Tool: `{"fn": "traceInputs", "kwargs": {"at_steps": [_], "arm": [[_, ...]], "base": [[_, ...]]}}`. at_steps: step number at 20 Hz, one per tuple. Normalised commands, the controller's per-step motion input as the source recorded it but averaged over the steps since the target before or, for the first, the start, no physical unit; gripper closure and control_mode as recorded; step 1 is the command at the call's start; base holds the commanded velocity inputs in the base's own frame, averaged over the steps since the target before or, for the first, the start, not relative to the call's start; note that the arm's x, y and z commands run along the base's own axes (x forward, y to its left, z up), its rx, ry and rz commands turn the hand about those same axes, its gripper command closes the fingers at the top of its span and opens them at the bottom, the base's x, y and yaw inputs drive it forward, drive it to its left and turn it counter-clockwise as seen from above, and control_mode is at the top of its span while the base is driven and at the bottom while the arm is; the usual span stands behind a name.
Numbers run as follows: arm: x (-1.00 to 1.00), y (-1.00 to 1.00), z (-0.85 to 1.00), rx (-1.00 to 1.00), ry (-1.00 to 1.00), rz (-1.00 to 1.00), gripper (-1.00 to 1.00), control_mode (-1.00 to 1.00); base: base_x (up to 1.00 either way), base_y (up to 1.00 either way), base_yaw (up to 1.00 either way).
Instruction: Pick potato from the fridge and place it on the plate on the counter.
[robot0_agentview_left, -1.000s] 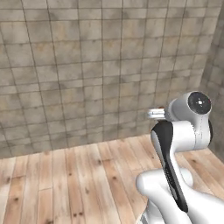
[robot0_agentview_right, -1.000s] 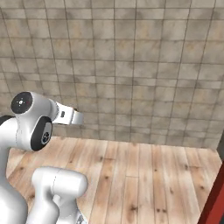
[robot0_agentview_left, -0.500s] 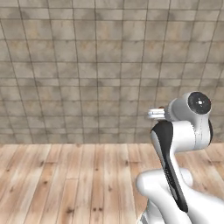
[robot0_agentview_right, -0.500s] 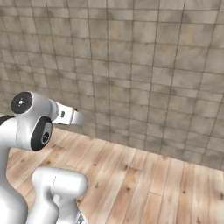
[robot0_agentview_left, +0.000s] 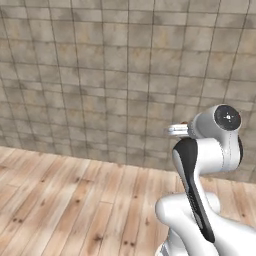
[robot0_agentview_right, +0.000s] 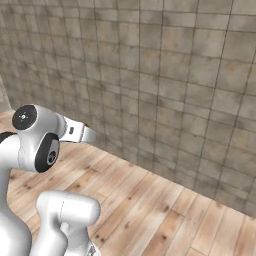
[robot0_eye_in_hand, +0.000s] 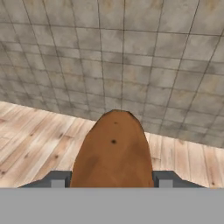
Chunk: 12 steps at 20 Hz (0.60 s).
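Gripper (robot0_eye_in_hand: 112, 183): clamping the potato (robot0_eye_in_hand: 113, 151) between both fingers, carrying it securely.
Surroundings: tiled wall (robot0_agentview_left: 100, 75) and wooden floor (robot0_agentview_left: 60, 200); plate and counter lying elsewhere.

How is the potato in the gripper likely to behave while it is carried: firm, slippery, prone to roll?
The potato looks like a solid, rounded lump, so it probably stays stiff between the fingers. Its skin looks dull and matte, so likely not very slippery. The egg-like, tapered shape suggests it could pivot in the grip and roll once set down.
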Motion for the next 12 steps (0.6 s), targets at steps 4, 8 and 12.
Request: {"fn": "traceInputs", "kwargs": {"at_steps": [4,8,12], "arm": [[0.0,0.0,0.0,0.0,0.0,0.0,1.0,1.0],[0.0,0.0,0.0,0.0,0.0,0.0,1.0,1.0],[0.0,0.0,0.0,0.0,0.0,0.0,1.0,1.0]], "base": [[0.53,0.07,0.4],[0.53,0.13,0.39],[0.54,0.19,0.38]]}}
